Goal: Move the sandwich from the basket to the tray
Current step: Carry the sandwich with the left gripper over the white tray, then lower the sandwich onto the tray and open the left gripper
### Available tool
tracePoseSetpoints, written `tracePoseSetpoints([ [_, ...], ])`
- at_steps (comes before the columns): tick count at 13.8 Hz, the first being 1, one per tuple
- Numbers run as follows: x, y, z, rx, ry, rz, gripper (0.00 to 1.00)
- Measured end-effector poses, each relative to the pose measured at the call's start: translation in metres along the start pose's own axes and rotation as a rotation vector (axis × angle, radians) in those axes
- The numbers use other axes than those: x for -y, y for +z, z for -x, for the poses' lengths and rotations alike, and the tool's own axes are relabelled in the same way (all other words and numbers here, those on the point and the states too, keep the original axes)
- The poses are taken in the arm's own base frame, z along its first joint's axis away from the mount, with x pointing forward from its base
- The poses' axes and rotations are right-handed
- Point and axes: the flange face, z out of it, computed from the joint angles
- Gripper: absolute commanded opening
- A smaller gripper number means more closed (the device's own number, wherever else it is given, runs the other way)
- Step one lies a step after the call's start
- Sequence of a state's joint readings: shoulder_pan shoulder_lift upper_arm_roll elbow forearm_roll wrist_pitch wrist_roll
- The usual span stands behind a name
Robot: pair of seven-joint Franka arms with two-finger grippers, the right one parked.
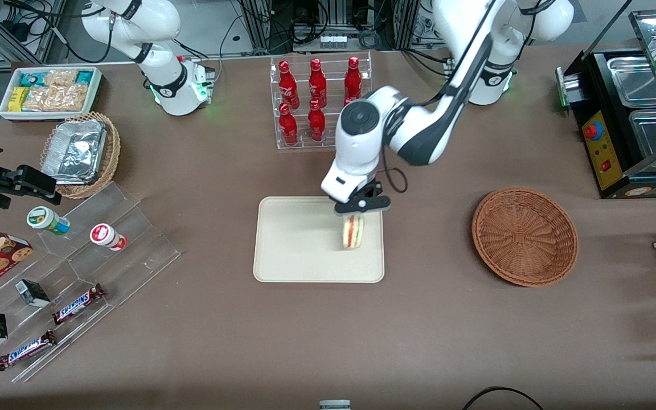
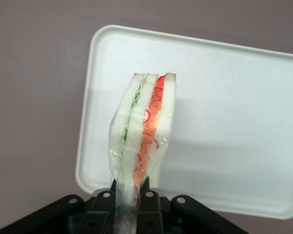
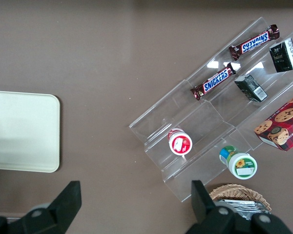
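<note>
Now placing: tool (image 1: 355,213) pinching the wrapped sandwich (image 1: 353,231) at its tip, held over the tray (image 1: 288,245) at frame centre, basket (image 1: 524,236) empty; next, lower and release.

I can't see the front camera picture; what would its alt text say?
The gripper holds a wrapped sandwich upright over a cream tray mid-table. An empty wicker basket sits beside the tray, toward the working arm's end.
</note>
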State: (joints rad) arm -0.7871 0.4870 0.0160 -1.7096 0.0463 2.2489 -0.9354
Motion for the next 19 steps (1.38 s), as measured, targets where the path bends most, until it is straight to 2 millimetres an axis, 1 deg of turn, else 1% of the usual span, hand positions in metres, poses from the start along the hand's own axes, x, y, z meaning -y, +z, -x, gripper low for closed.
tracePoseSetpoints([
  [1,-0.005,0.017,-0.001,-0.008,-0.003,-0.019,0.09],
  [3,-0.012,0.039,-0.004,-0.031,-0.009,-0.037,0.09],
  [6,-0.013,0.056,-0.007,-0.040,-0.009,-0.040,0.10],
  [7,-0.013,0.060,-0.007,-0.041,-0.006,-0.043,0.14],
  [8,-0.013,0.063,-0.007,-0.042,-0.005,-0.044,0.40],
  [9,-0.013,0.066,-0.006,-0.041,-0.004,-0.046,0.82],
  [10,-0.013,0.069,-0.006,-0.039,-0.003,-0.049,0.99],
  [13,-0.010,0.074,-0.008,-0.043,0.000,-0.060,1.00],
  [15,-0.010,0.068,-0.011,-0.046,-0.003,-0.061,1.00],
  [16,-0.011,0.057,-0.013,-0.041,-0.007,-0.074,1.00],
  [17,-0.010,0.038,-0.015,-0.036,-0.013,-0.088,1.00],
  [19,-0.005,-0.020,-0.019,-0.040,-0.033,-0.097,1.00],
])
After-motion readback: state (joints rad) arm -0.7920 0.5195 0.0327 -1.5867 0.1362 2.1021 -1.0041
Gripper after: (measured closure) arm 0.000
